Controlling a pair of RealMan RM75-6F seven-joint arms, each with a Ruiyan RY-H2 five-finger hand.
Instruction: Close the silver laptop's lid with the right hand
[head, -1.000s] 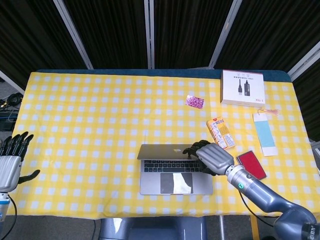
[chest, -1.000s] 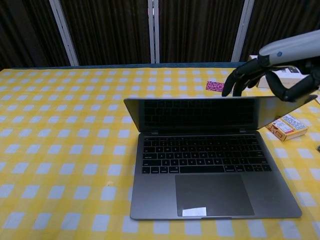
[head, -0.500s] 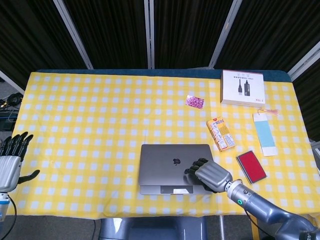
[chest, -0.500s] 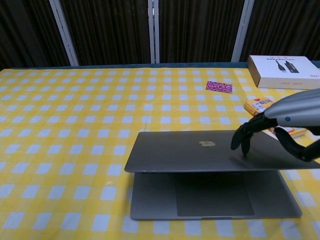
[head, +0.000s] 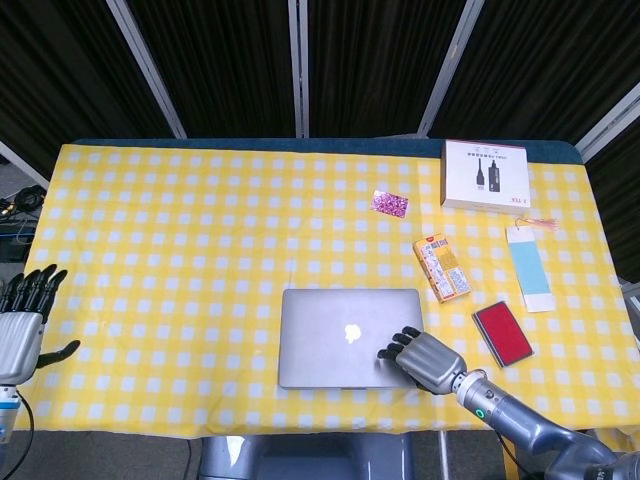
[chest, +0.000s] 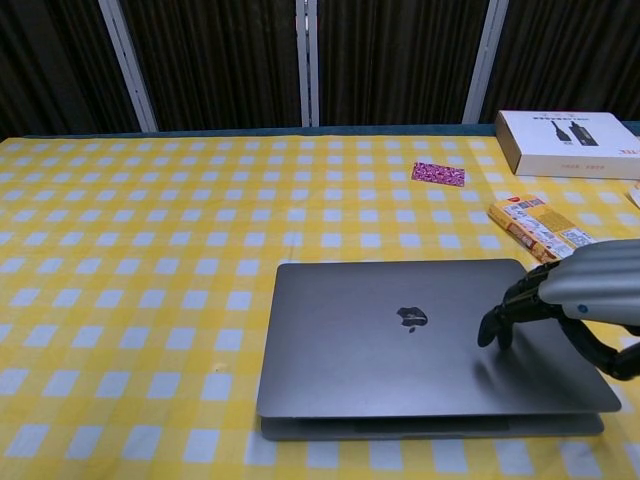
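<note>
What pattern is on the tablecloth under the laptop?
Yellow and white checks on the tablecloth, clearest in the head view.

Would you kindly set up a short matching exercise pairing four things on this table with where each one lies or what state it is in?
Things:
1. silver laptop
2. white box
3. red case
4. right hand

Descriptions:
A. far right corner of the table
B. fingers resting on the lid
C. lid almost fully down
D. flat on the cloth, right of the laptop

Pairs: 1-C, 2-A, 3-D, 4-B
</note>
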